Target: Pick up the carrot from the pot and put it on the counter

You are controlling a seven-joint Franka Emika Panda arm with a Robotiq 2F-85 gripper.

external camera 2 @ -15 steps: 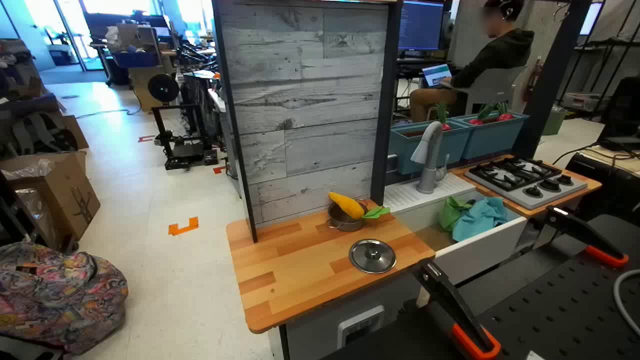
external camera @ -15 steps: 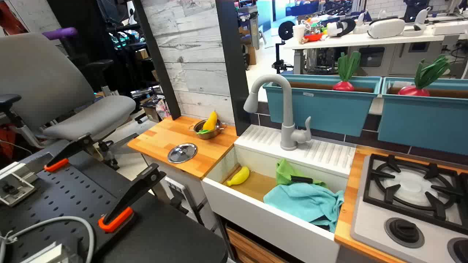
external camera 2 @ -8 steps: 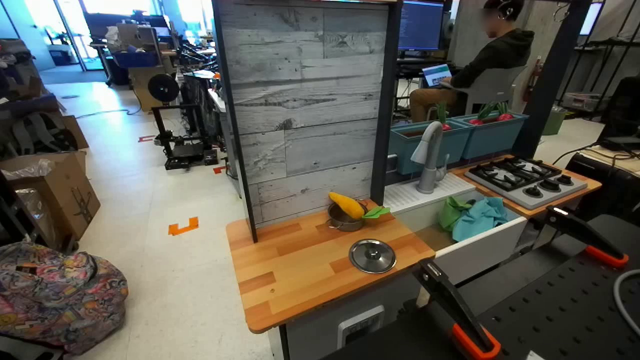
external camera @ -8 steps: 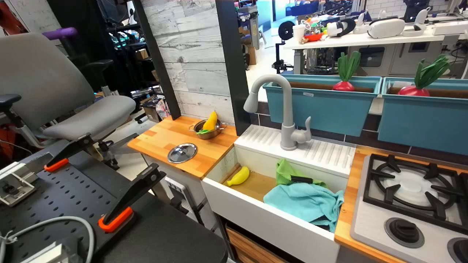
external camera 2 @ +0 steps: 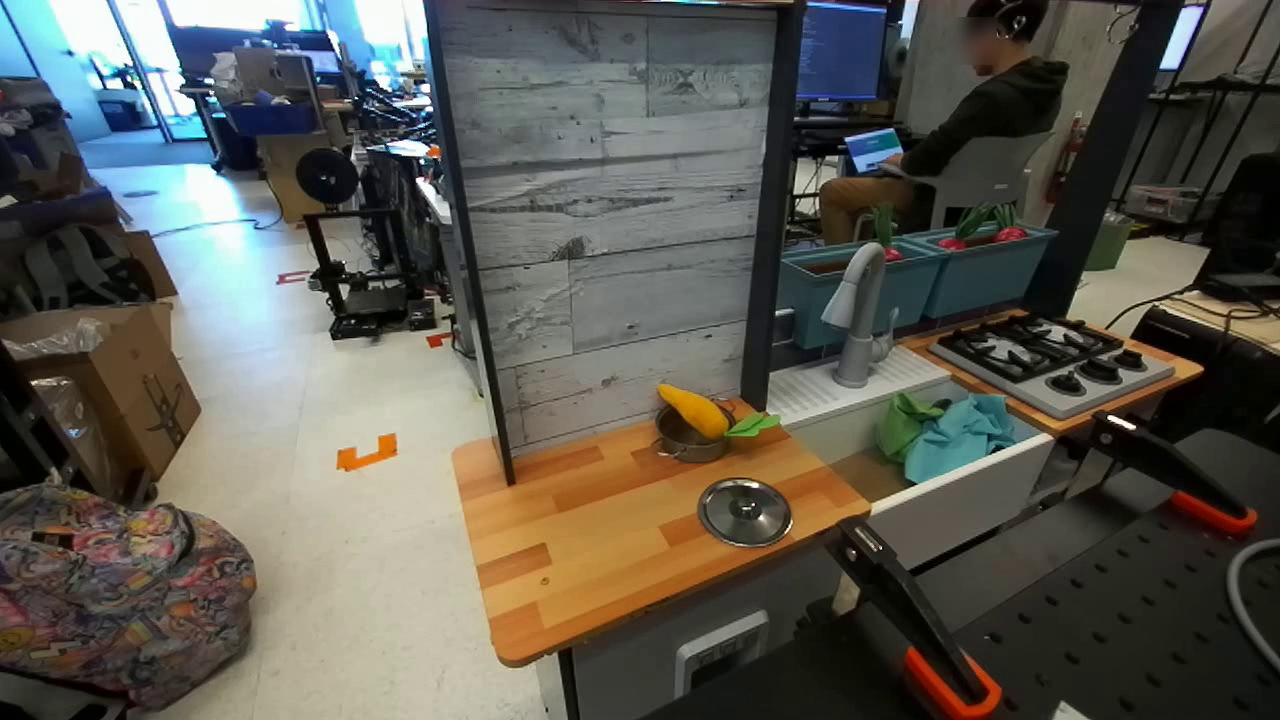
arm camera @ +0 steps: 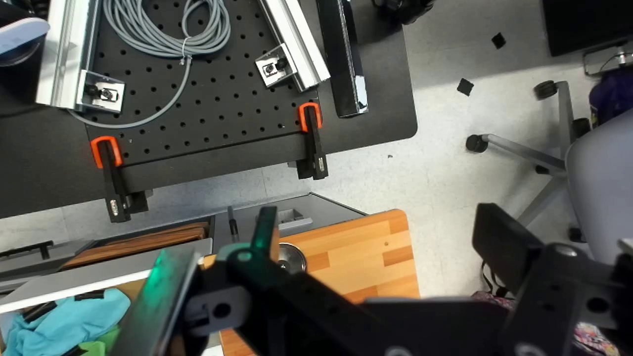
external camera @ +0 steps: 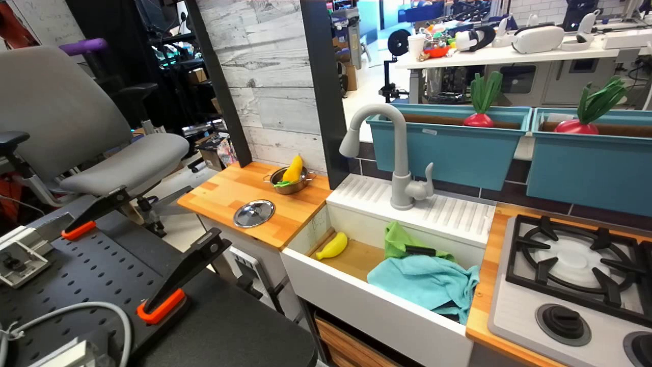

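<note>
The yellow-orange carrot (external camera: 294, 169) leans tilted in the silver pot (external camera: 290, 189) in both exterior views. Its tip points up over the rim and its green leaves hang over the near side. The carrot (external camera 2: 695, 410) and pot (external camera 2: 686, 443) stand at the back of the wooden counter (external camera 2: 600, 520), against the plank wall. In the wrist view my gripper (arm camera: 381, 233) is open with its fingers wide apart and nothing between them, high above the counter (arm camera: 361, 247). The carrot and pot are hidden in the wrist view. The gripper is out of both exterior views.
A silver lid (external camera: 254, 213) lies on the counter in front of the pot. The white sink (external camera: 377, 311) holds a yellow banana (external camera: 332, 246) and blue and green cloths (external camera: 425, 280). A grey faucet (external camera: 401, 153) rises behind it. A black table with clamps (external camera: 163, 306) stands in front.
</note>
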